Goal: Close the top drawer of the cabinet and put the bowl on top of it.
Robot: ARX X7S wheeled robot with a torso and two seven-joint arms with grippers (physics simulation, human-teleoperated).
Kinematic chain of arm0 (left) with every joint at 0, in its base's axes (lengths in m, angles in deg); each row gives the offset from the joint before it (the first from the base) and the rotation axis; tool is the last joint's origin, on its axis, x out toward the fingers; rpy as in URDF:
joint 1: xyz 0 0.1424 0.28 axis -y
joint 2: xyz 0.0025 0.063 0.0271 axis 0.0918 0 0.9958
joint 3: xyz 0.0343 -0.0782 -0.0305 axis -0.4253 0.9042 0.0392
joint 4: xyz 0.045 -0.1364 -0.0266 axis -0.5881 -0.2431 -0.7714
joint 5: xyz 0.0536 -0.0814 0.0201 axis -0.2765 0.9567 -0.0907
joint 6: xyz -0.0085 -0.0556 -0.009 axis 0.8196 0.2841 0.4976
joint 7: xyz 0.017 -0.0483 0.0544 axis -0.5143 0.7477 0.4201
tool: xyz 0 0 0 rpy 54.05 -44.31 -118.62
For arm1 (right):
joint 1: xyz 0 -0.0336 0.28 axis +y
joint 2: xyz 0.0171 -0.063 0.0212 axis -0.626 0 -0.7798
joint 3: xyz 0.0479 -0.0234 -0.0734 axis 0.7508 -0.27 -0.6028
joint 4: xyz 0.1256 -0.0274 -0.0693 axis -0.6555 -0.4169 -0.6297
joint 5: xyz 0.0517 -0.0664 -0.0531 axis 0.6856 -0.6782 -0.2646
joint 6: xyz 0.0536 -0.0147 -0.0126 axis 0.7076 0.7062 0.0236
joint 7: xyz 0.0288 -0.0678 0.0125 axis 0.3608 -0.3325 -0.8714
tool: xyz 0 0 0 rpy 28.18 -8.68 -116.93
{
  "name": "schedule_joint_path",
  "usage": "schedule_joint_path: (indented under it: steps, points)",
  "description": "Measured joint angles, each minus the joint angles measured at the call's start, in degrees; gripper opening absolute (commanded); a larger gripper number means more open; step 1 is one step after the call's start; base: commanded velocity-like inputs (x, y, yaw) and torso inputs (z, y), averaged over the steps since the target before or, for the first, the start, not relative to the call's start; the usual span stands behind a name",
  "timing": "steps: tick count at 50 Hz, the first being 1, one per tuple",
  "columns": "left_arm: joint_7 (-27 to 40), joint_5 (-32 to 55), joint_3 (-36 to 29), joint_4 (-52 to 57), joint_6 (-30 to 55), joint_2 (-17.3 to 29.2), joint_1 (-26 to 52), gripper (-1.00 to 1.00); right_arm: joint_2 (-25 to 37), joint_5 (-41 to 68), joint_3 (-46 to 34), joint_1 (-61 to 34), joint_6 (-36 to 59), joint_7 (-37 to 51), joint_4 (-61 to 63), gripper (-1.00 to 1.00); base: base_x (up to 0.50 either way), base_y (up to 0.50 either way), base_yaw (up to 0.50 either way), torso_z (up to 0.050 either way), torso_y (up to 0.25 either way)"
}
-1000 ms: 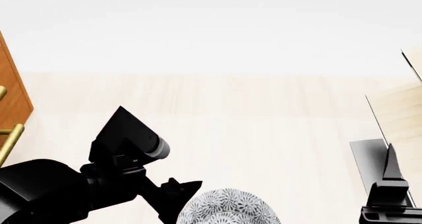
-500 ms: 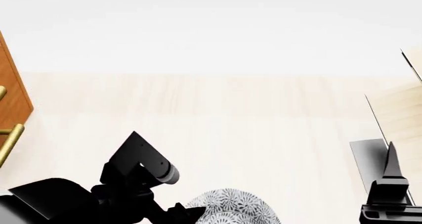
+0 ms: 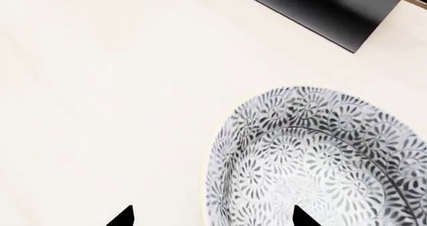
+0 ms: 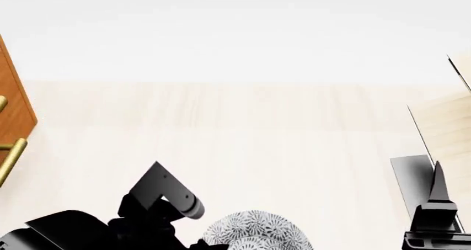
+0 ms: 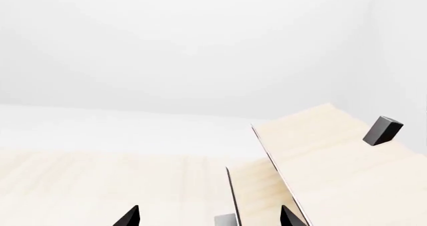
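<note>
The bowl (image 4: 254, 232), white with a dense grey-blue leaf pattern, sits on the pale surface at the head view's bottom edge. In the left wrist view the bowl (image 3: 320, 161) lies close below my left gripper (image 3: 213, 218), which is open. One fingertip (image 3: 303, 218) is over the bowl's inside and the other is outside its rim. A strip of the orange-brown cabinet (image 4: 15, 106) with brass handles (image 4: 11, 153) shows at far left. I cannot tell which drawer is the top drawer or how it stands. My right gripper (image 5: 209, 218) is open with nothing in it, at the head view's lower right (image 4: 435, 206).
Pale wood panels (image 4: 445, 128) on a black base (image 3: 320, 11) stand at the right, just beyond my right gripper. A small dark grey block (image 5: 383, 130) rests on the slanted panel (image 5: 333, 156). My left arm (image 4: 158, 206) fills the lower left of the head view.
My left arm has sunk toward the head view's bottom edge and closed in on the bowl. The bowl and the right arm have stayed put.
</note>
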Motion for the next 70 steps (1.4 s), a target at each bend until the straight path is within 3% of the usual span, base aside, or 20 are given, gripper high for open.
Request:
schedule_joint_path:
  steps: [30, 31, 70]
  points:
    - [-1.21, -1.63, -2.16, -6.90, -4.98, -1.75, 0.30, 1.00, 0.81, 0.60, -0.54, 1.20, -1.67, 0.77, -0.56, 1.00, 0.00, 0.00, 0.00, 0.000, 0.000]
    - [-1.23, -1.60, -2.16, -7.13, -5.16, -1.85, 0.34, -1.00, 0.73, 0.31, -0.60, 1.42, -2.00, 0.64, -0.65, 1.00, 0.00, 0.00, 0.00, 0.000, 0.000]
    - [-1.62, -1.04, -3.10, -6.27, -6.87, -1.42, -0.28, -1.00, 1.00, -0.61, -2.71, 3.05, -5.68, 0.73, -2.27, 1.00, 0.00, 0.00, 0.00, 0.000, 0.000]
